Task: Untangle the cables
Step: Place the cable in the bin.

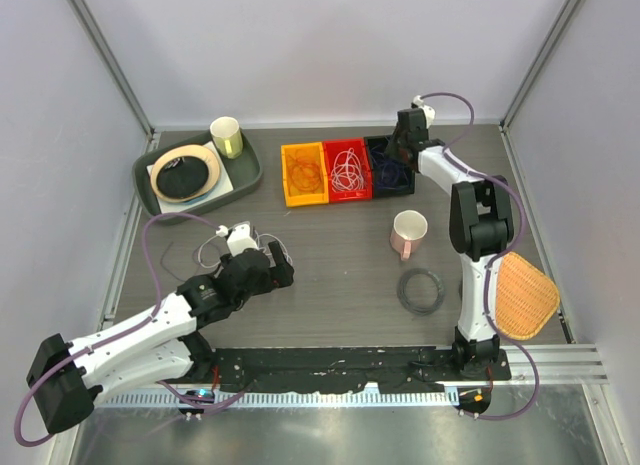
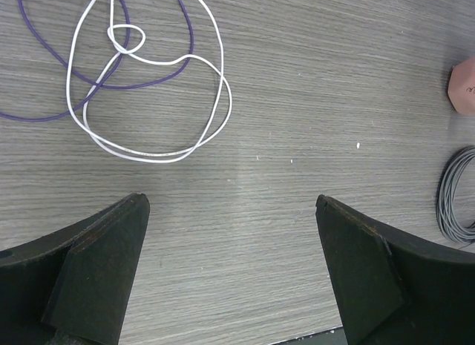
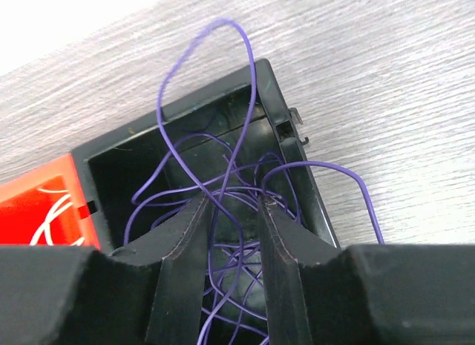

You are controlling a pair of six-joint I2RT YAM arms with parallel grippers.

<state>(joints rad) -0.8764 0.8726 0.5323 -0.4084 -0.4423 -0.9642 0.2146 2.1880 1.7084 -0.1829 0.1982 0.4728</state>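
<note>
Three bins sat in a row at the back of the table (image 1: 330, 315) in the top view. The orange bin (image 1: 286, 175) held orange cables (image 1: 303, 170), the red bin (image 1: 347, 143) held white cables (image 1: 347, 171), and the black bin (image 1: 392, 191) held purple cables (image 1: 385, 170). The right gripper (image 1: 405, 140) hung over the black bin. Off to the left, a green tray (image 1: 145, 175) carried a plate (image 1: 190, 157), a black coil (image 1: 178, 182) and a cup (image 1: 227, 137). A pink mug (image 1: 409, 234) and a grey coil (image 1: 421, 290) stood on the bare wood.

From the left wrist, the left gripper (image 2: 231, 211) stood wide apart over bare table, holding nothing. A loose white cable (image 2: 152, 153) lay just beyond it, knotted through a loose purple cable (image 2: 148, 81).

From the right wrist, the right gripper (image 3: 236, 204) was down in the black bin with its jaws narrowly parted. Purple strands ran through the gap, none visibly pinched, and two loops spilled over the rim.
</note>
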